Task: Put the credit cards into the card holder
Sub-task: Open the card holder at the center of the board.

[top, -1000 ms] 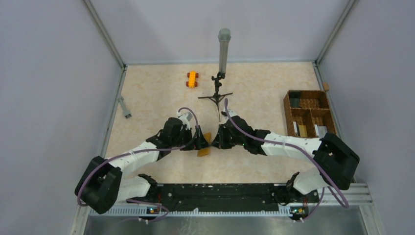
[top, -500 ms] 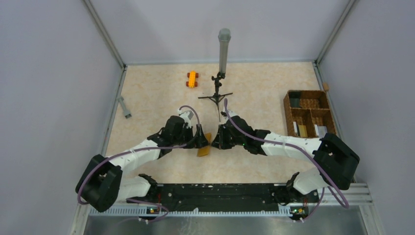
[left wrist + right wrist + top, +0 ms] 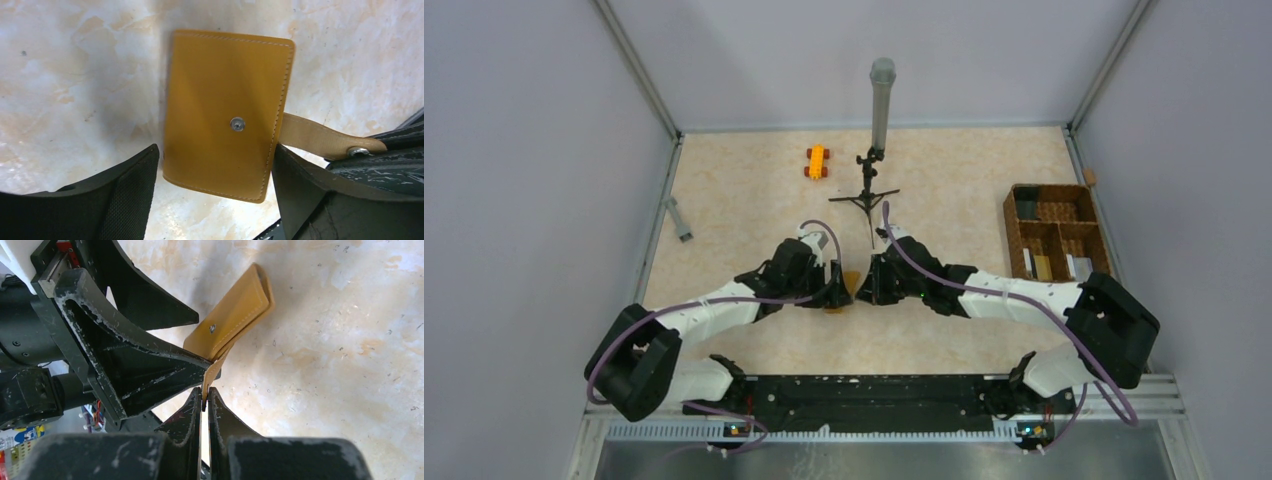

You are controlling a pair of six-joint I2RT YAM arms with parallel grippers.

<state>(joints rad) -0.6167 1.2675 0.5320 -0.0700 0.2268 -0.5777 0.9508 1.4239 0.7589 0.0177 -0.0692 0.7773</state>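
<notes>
**Desk:** Two tools on one wallet? Where exactly?

**Photographer:** Middle of the marbled surface point(image 3: 60, 75), between both arms. Mustard-orange card holder point(image 3: 220, 100), folded shut, snap stud facing up. Seemingly tilted in the right wrist view, strap end raised. Right tool point(image 3: 205, 397) clenched on the tip of the tan snap strap point(image 3: 320, 140). Left tool point(image 3: 215, 155) spread wide, one finger on either long side of the holder, grasping nothing.

**Desk:** Risk from here?

**Photographer:** Chiefly the strap, by the look of it. Thin, and pinched only at the tip. Liable to slip out, or to twist the holder askew, under any pull against the left fingers. Second worry: a squeeze across the closed fold rather than a prying apart. Result: holder pressed shut, no slot offered. Third: nothing to load. Not one pale blue or silvery card made out with certainty in any view.

**Desk:** Count, please.

**Photographer:** One card holder, one strap, one stud on its face. Two arms, two tools. One orange toy car point(image 3: 817, 161) near the far edge. One small tripod point(image 3: 865, 195) carrying a grey tube. One grey stick point(image 3: 679, 220) by the left wall. One wicker compartment basket point(image 3: 1017, 235) at the right, with a few flat items inside, too small to name. Credit cards identifiable: none.
</notes>
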